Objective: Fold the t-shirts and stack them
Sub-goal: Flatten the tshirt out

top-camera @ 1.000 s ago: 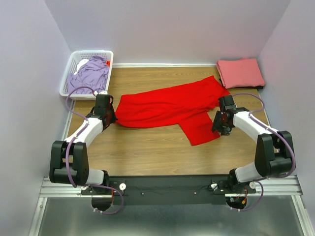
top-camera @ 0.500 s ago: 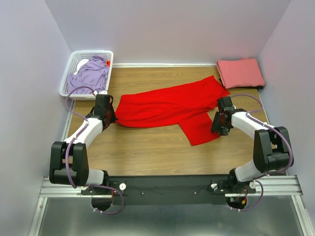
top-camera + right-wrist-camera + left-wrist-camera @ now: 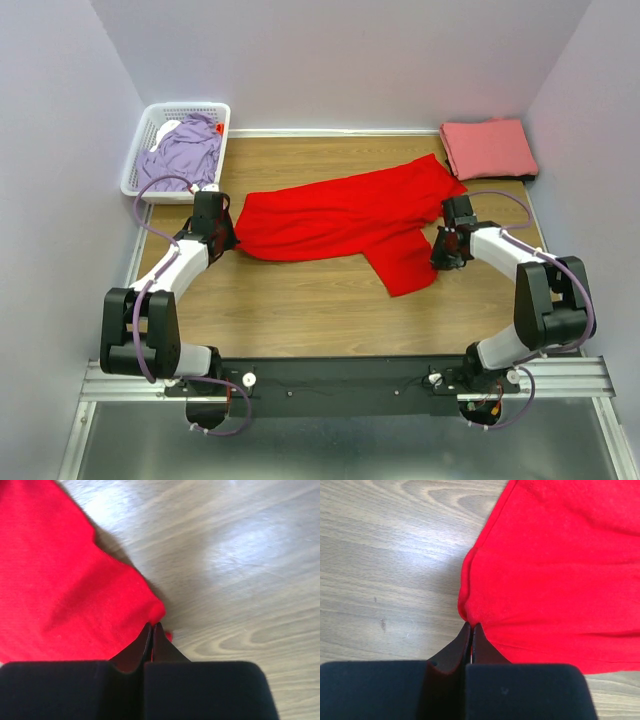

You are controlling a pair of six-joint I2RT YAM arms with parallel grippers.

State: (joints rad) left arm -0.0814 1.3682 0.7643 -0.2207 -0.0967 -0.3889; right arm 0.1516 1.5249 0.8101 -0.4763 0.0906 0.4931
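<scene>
The red t-shirt (image 3: 345, 213) lies spread across the middle of the wooden table, one part reaching toward the front right. My left gripper (image 3: 228, 242) is shut on its left corner (image 3: 469, 611), the cloth pinched between the fingertips. My right gripper (image 3: 440, 252) is shut on the shirt's right edge (image 3: 156, 611), a fold of red cloth caught at the tips. A folded salmon-pink t-shirt (image 3: 488, 148) rests at the back right corner. The lavender t-shirt (image 3: 183, 152) lies crumpled in the white basket (image 3: 140, 152) at the back left.
White walls close in the table at the back and both sides. The basket stands just behind my left arm. Bare wood (image 3: 300, 300) runs between the red shirt and the arm bases.
My right gripper has closed on the red shirt's right edge; it stood open a second ago. It has also shifted slightly toward the shirt. The left arm has not moved.
</scene>
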